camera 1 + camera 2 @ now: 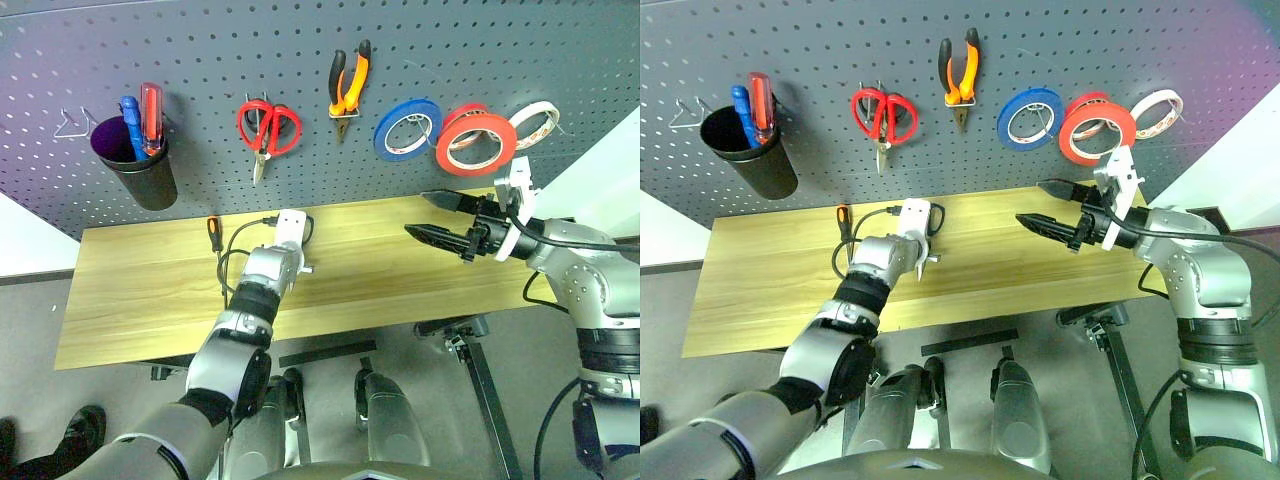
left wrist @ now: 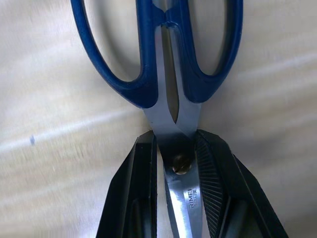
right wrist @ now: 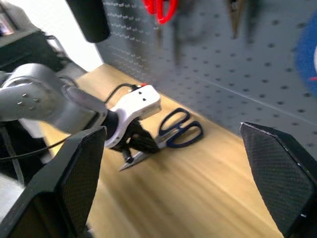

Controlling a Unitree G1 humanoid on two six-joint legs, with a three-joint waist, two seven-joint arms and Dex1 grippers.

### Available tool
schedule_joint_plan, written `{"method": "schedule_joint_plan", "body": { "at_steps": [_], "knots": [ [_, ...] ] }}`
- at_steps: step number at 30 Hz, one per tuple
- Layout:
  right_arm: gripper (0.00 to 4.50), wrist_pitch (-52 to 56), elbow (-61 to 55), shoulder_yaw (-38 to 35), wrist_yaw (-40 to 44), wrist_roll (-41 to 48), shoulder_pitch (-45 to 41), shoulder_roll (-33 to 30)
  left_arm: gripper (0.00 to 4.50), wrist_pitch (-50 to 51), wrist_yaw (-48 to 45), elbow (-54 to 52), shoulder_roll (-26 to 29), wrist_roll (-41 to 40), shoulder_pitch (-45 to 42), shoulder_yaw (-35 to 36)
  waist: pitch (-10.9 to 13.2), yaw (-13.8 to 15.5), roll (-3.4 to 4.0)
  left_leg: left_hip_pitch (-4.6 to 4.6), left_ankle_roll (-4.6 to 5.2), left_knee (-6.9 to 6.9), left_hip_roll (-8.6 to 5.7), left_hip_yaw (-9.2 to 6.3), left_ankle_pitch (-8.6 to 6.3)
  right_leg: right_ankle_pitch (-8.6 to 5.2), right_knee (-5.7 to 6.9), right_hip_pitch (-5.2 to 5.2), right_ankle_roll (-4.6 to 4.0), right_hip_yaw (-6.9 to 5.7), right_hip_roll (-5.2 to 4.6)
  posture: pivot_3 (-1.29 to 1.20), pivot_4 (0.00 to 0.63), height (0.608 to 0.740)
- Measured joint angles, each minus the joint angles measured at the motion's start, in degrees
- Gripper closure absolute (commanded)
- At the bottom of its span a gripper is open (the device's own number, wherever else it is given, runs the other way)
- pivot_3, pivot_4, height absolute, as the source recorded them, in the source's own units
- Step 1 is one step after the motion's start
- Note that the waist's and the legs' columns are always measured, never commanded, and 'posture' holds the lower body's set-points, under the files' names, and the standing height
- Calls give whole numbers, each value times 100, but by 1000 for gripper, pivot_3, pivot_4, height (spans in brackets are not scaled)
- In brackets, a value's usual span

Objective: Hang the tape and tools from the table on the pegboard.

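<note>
On the light wooden table (image 1: 380, 270) lie scissors with dark blue handles (image 2: 143, 59). My left gripper (image 2: 174, 141) is shut on them at the pivot, one finger on each side of the blades. A slim screwdriver with an orange-and-black handle (image 1: 213, 232) lies on the table just left of that hand. My right gripper (image 1: 417, 213) hovers open and empty above the table's right part, pointing left. On the dark grey pegboard (image 1: 200, 60) hang the wide orange-red tape (image 1: 442, 146) and the orange-and-black pliers (image 1: 355, 85).
A black cup (image 1: 150, 175) on the pegboard's left holds a blue and a red screwdriver. Red-handled scissors (image 1: 285, 125), a blue tape roll (image 1: 385, 135) and a small pale roll (image 1: 520, 128) hang there too. An empty wire hook (image 1: 70, 125) is at the far left.
</note>
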Motion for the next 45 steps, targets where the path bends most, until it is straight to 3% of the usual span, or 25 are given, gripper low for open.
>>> {"method": "schedule_joint_plan", "body": {
  "at_steps": [5, 15, 33, 45],
  "knots": [
    [0, 78, 31, -199, 397, 365, 179, -68, 3701, 587, -468, -1454, 410, 103, 869, -682, 13, 5, 22, 0, 0, 3, 0, 1, -1, 3, 0, -1, -5, 1, -3, -337, 304, 740],
    [0, 137, 48, -253, 1153, 705, 150, -222, 3701, 458, -1046, -2518, 855, 138, 1529, -1081, 17, 31, 29, -11, 4, 0, 0, 2, -3, 5, -5, -13, -8, 1, -6, -328, 290, 740],
    [0, -104, 94, -272, 1320, 696, 153, -205, 3701, 162, -904, -2676, 723, 270, 1690, -933, 17, 28, 29, -11, 12, 2, -1, 8, -7, 5, -6, -13, -7, 0, -9, -323, 289, 740],
    [0, 19, 146, -177, 1236, 632, 143, -203, 3701, 91, -765, -1874, 355, 130, 1329, -487, 19, 32, 25, -10, 16, 5, -1, 12, -10, 6, -6, -12, -7, -2, -10, -329, 304, 740]
  ]
}}
